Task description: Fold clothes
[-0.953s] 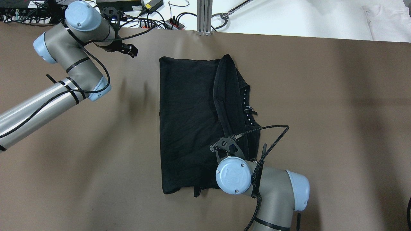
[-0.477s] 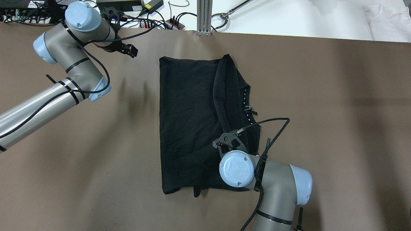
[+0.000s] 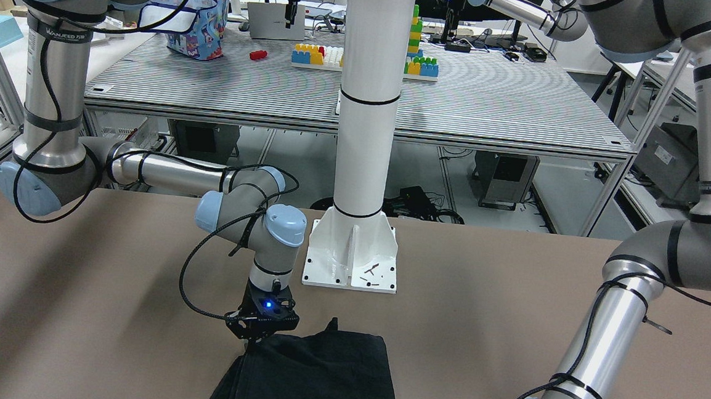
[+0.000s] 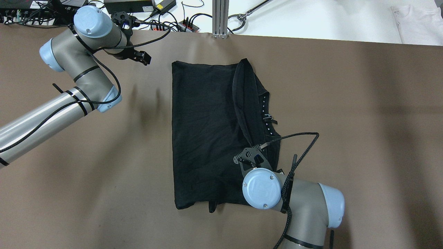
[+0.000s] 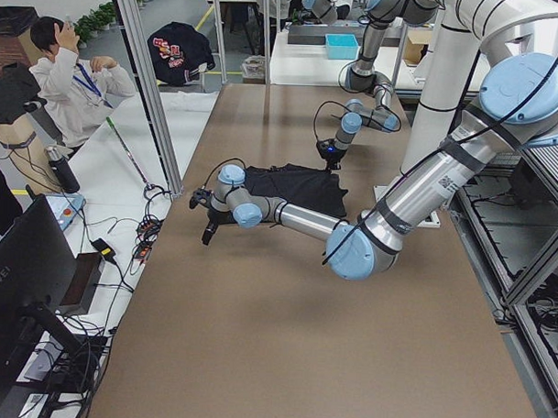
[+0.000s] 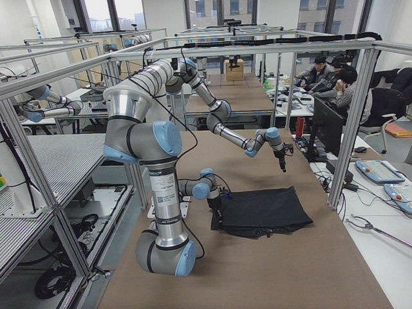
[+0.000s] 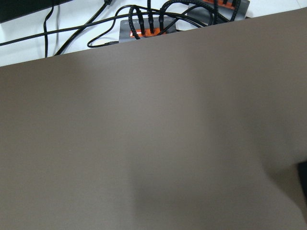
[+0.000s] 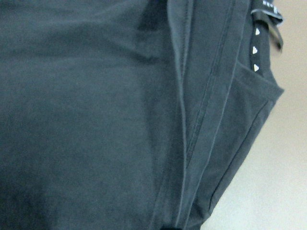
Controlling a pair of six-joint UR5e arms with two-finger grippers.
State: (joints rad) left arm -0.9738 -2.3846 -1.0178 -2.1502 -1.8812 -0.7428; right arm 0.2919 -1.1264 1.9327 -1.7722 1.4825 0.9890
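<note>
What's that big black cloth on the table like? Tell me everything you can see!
The black soft fabric garment lies flat on the brown table cover, folded into a rough rectangle, matte and slightly wrinkled. Along its right side a seamed edge is folded over, showing a strap with small white triangles and a buckle. The right end effector hangs over its corner nearest the robot; any grip is hidden.

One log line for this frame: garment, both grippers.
clothes: partly folded on table | right gripper: down at its right edge, state unclear | left gripper: off cloth, state unclear
</note>
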